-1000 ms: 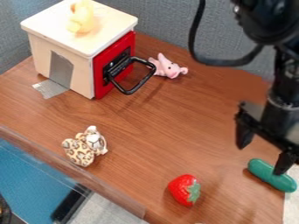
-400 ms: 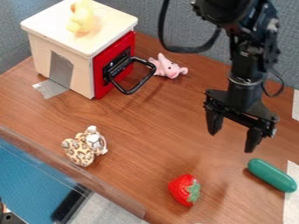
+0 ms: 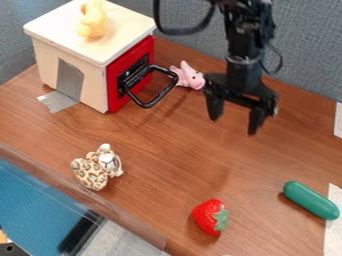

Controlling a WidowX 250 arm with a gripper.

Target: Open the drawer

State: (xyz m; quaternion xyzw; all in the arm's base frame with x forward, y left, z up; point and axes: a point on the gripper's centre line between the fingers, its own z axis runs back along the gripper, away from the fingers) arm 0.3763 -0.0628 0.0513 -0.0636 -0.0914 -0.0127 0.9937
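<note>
Drawer, at the far left corner of the table, has its handle left of the gripper, whose jaws hang wide

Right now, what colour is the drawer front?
The drawer front is red, clear in the camera view.

The duck sits on the box, the pig (a small one) right of it.

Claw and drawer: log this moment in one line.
claw: open, empty, above table | red drawer: shut | black handle: untouched | next: probably reach for pig
</note>
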